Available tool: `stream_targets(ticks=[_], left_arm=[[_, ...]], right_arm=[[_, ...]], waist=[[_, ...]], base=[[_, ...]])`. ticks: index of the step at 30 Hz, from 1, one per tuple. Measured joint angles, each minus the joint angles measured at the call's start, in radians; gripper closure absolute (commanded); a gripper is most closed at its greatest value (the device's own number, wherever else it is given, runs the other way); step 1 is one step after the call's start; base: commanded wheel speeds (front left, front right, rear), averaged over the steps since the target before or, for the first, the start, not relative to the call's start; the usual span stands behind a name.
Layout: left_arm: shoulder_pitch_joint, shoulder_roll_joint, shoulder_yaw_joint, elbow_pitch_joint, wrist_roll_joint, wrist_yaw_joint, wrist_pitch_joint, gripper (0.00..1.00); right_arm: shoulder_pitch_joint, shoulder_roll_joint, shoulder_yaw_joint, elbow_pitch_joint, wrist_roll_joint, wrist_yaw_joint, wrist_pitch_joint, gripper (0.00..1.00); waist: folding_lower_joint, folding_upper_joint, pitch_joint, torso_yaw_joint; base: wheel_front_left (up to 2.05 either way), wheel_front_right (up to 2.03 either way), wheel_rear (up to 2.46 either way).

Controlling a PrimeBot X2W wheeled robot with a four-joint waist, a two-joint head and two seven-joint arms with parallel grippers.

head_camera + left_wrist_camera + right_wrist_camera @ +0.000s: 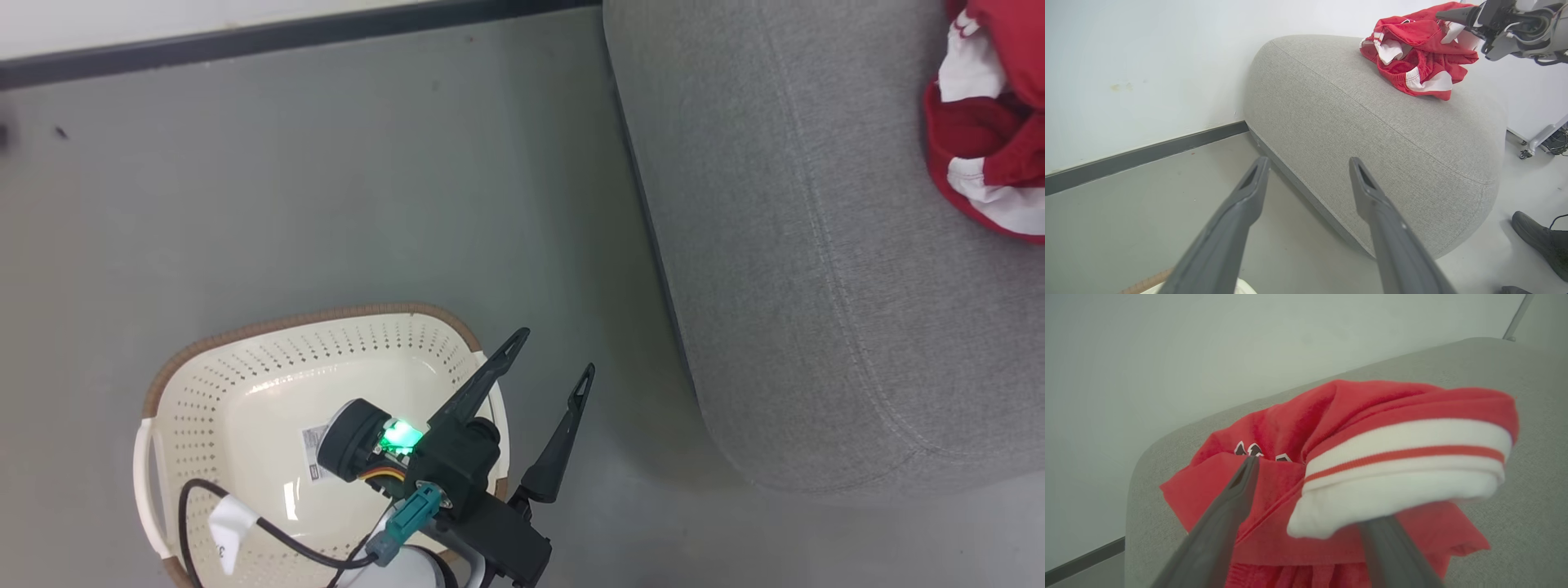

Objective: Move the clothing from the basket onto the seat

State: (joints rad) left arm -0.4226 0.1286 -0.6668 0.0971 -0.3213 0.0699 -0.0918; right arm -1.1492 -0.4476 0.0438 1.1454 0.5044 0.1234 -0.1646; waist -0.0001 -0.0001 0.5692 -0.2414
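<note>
We log our left hand (555,351) spread over the right rim of the basket (269,359), lower centre of head view | our right hand (1302,473) spread, a white-cuffed fold draped over 1 finger | clothing (988,122) heaped on the seat (816,286), upper right of head view, touching the right hand

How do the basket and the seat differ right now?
The basket is cream plastic with holes; the seat is grey fabric. The basket holds no clothes; the seat carries the red and white clothing. The seat is far bigger. Both sit on the floor.
</note>
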Motion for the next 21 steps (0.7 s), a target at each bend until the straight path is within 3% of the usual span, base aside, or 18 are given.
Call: stream_targets(ticks=[10, 21], left_arm=[[0.024, -0.007, 0.006, 0.046, -0.038, -0.001, -0.035, 0.00], [0.072, -0.007, 0.043, 0.084, -0.058, 0.002, -0.073, 0.00]], right_arm=[[0.137, 0.058, 0.094, -0.035, 0.018, 0.000, 0.063, 0.00], [0.295, 0.104, 0.185, -0.204, 0.047, 0.000, -0.008, 0.00]], waist=[[0.0000, 0.0000, -0.077, -0.015], [-0.0001, 0.0000, -0.179, -0.026]], base=[[0.00, 0.00, 0.00], [0.00, 0.00, 0.00]])
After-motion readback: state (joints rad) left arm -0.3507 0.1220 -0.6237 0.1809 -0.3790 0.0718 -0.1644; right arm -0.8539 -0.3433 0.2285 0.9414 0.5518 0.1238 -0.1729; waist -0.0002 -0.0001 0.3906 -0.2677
